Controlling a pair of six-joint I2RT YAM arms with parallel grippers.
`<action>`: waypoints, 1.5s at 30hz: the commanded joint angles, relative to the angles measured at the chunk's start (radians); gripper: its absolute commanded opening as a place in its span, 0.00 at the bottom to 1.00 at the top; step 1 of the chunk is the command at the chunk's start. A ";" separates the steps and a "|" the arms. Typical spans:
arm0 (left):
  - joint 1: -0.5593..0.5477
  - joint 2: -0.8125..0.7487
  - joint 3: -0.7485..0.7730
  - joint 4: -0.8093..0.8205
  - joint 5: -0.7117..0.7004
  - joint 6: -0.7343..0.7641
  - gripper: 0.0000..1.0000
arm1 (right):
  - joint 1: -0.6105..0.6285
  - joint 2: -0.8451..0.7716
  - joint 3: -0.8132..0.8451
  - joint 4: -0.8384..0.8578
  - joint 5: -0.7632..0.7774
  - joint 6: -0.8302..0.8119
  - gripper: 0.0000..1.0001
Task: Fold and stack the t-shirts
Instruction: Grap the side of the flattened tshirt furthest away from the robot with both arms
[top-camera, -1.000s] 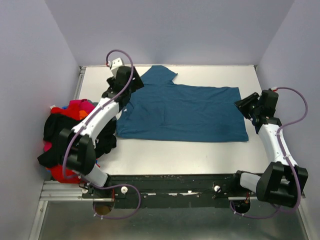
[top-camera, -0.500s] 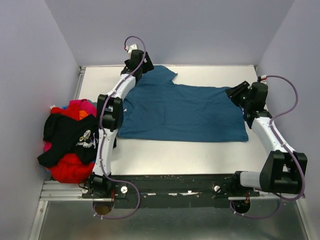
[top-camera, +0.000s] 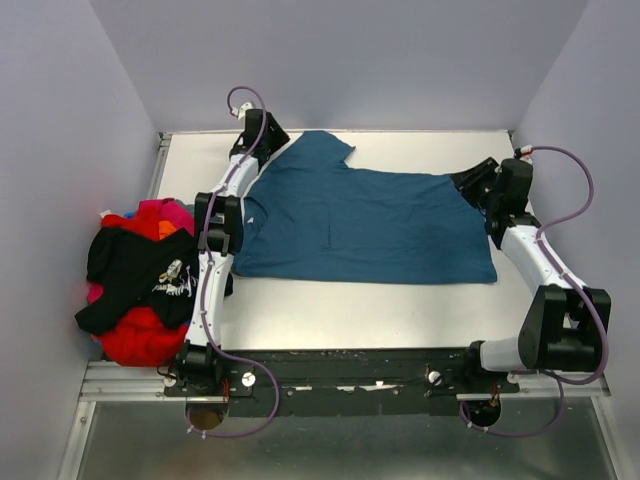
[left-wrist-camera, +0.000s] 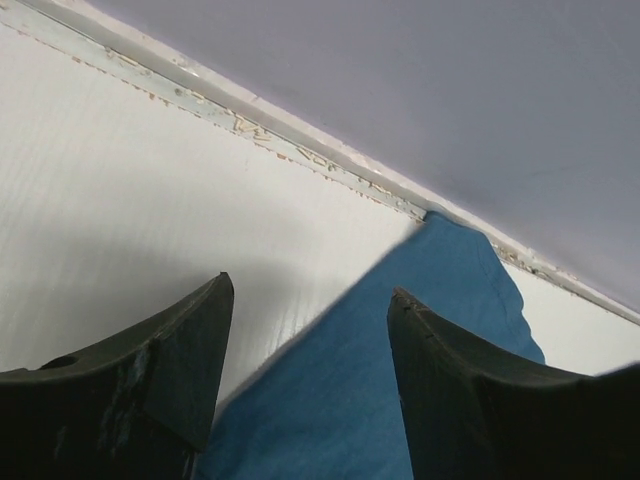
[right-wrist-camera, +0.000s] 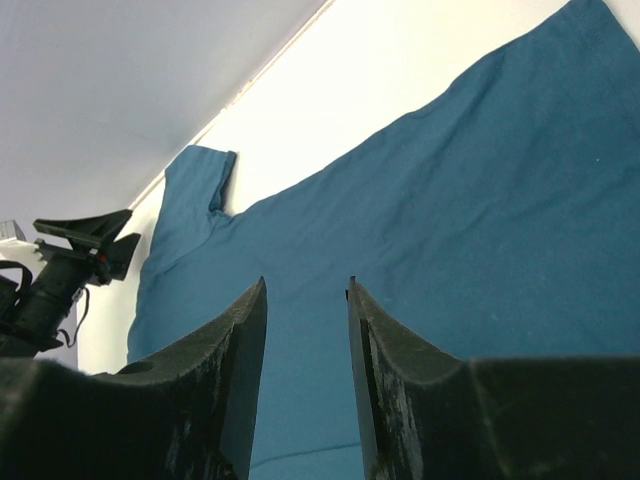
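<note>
A plain teal-blue t-shirt (top-camera: 365, 215) lies spread flat on the white table (top-camera: 350, 310). My left gripper (top-camera: 266, 138) is open at the shirt's back-left edge, near the sleeve. In the left wrist view the gripper (left-wrist-camera: 310, 290) is just above the shirt's edge (left-wrist-camera: 400, 350), with cloth and bare table showing between the fingers. My right gripper (top-camera: 472, 181) is open at the shirt's back-right corner. In the right wrist view the gripper (right-wrist-camera: 305, 285) hovers empty over the shirt (right-wrist-camera: 450, 220).
A heap of shirts sits off the table's left edge: a black one with white print (top-camera: 140, 270) on top, with red (top-camera: 140, 340), magenta (top-camera: 160, 210) and orange (top-camera: 165, 230) ones. Walls close in the table at the back (left-wrist-camera: 300, 150) and sides.
My left arm has stretched back and lowered its gripper at the shirt's back-left edge. My right gripper has moved back and left to the shirt's back-right corner.
</note>
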 joint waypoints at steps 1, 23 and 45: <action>-0.001 0.040 0.049 0.006 0.116 -0.072 0.68 | 0.004 0.035 0.065 -0.054 0.056 -0.001 0.46; 0.008 0.063 0.017 -0.020 0.258 -0.079 0.33 | 0.003 0.196 0.278 -0.294 0.151 -0.064 0.46; 0.050 -0.032 -0.119 0.191 0.367 -0.015 0.00 | -0.080 0.590 0.740 -0.650 0.261 -0.160 0.46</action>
